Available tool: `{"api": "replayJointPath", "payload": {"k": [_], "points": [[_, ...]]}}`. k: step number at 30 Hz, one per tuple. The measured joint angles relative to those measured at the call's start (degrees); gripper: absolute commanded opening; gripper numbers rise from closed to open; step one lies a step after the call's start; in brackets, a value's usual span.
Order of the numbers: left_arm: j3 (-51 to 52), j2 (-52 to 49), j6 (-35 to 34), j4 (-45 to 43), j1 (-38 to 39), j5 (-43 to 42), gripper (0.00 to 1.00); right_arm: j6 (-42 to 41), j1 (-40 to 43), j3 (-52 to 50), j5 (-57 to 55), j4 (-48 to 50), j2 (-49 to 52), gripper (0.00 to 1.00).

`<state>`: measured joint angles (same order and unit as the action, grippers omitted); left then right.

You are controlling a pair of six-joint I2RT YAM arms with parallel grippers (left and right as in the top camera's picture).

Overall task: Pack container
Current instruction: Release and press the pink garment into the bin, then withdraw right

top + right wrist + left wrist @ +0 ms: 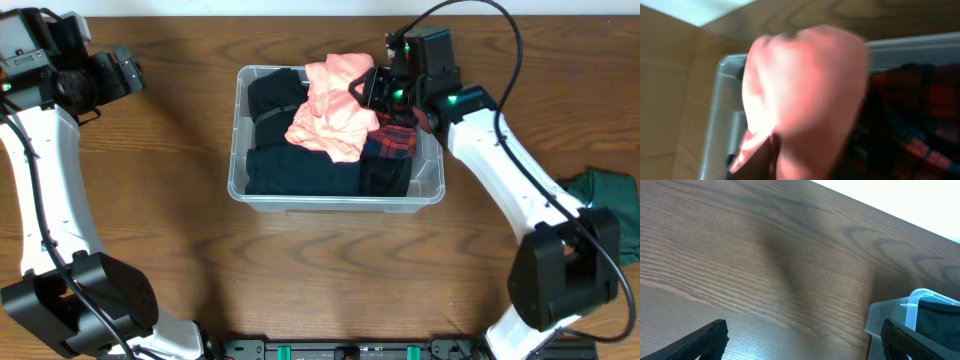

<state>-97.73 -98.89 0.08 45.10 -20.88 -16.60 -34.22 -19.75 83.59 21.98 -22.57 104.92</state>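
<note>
While your right end effector loosens its hold on a crumpled salmon-pink cloth garment over the large clear plastic rectangular container, mid-desk toward the far edge, packing looks nearly done; a green cloth waits at the right edge. The container's long axis runs left-right, mouth up. Your left end effector idles, spread wide.

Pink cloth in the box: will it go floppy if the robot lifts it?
Probably floppy: the pink cloth lies crumpled and draped over the darker clothes in the container. Likely light, since it bunches up at the right gripper. It should not roll or break.
</note>
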Motion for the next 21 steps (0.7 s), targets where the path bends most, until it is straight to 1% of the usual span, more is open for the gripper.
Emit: {"api": "replayJointPath", "payload": {"k": [1,6,11,13,14,15,16,17,18,21], "points": [[0.0,0.0,0.0,0.0,0.0,0.0,0.98,1.2,0.1,0.0,-0.1,-0.1,0.9,0.6],[0.0,0.0,0.0,0.0,0.0,0.0,0.98,7.3,1.4,0.2,-0.4,-0.6,2.2,0.59],[0.0,0.0,0.0,0.0,0.0,0.0,0.98,14.0,2.9,6.4,-0.9,-5.7,2.1,0.58],[0.0,0.0,0.0,0.0,0.0,0.0,0.98,16.8,3.2,10.3,-1.0,-7.6,1.7,0.51],[0.0,0.0,0.0,0.0,0.0,0.0,0.98,18.0,3.3,11.5,-1.1,-8.1,1.4,0.43],[0.0,0.0,0.0,0.0,0.0,0.0,0.98,19.1,3.2,12.4,-1.1,-8.3,0.9,0.33],[0.0,0.0,0.0,0.0,0.0,0.0,0.98,19.9,3.2,13.1,-1.0,-8.7,0.3,0.18],[0.0,0.0,0.0,0.0,0.0,0.0,0.98,20.8,2.9,13.4,-1.1,-9.0,-0.1,0.08],[0.0,0.0,0.0,0.0,0.0,0.0,0.98,21.4,2.6,13.6,-1.4,-9.6,-0.5,0.01],[0.0,0.0,0.0,0.0,0.0,0.0,0.98,22.3,0.6,13.8,-3.0,-11.2,-0.3,0.01]]}}
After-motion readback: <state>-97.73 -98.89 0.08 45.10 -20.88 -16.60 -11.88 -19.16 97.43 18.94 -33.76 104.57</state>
